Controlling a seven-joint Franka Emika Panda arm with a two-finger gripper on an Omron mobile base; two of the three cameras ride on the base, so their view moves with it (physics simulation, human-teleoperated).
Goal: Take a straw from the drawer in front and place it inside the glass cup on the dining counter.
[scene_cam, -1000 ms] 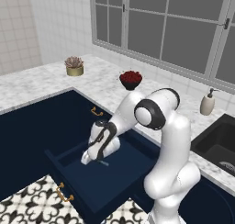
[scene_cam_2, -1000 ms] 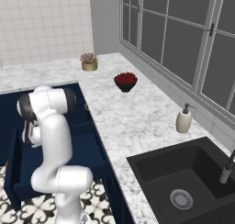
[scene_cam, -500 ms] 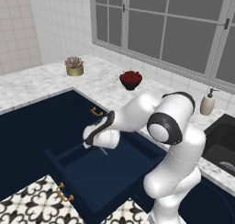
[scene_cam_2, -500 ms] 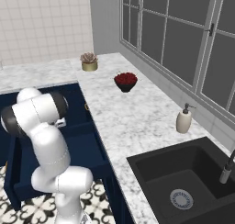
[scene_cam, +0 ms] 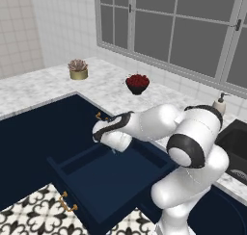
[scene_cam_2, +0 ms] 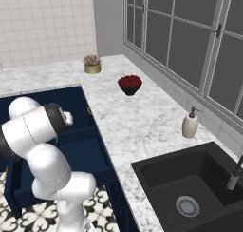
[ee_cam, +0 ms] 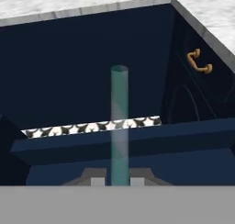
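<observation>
Pinching a translucent teal straw (ee_cam: 119,126) between its two dark fingertips (ee_cam: 97,181), the tool (ee_cam: 118,182) holds the straw so that it extends straight away from the camera in the hand view, its open round end uppermost in that view. In the left base view, the tool (scene_cam: 113,145) sits at the end of the white arm, above the interior of the open drawer (scene_cam: 103,181), near the drawer's rear edge. The drawer is a navy-blue box pulled well out from the cabinet run, with a small brass bar handle (scene_cam: 67,202) on its flat front, on the side away from the tool. Beyond the tool, in the hand view, a second brass handle (ee_cam: 199,62) is fixed to a navy cabinet face on the right. The marble bench (scene_cam: 116,92) lies behind the tool and carries a small potted succulent (scene_cam: 77,69), a dark bowl of red fruit (scene_cam: 137,84) and a soap dispenser (scene_cam_2: 191,123). A black sink (scene_cam_2: 190,183) is set into the bench, well apart from the tool.
</observation>
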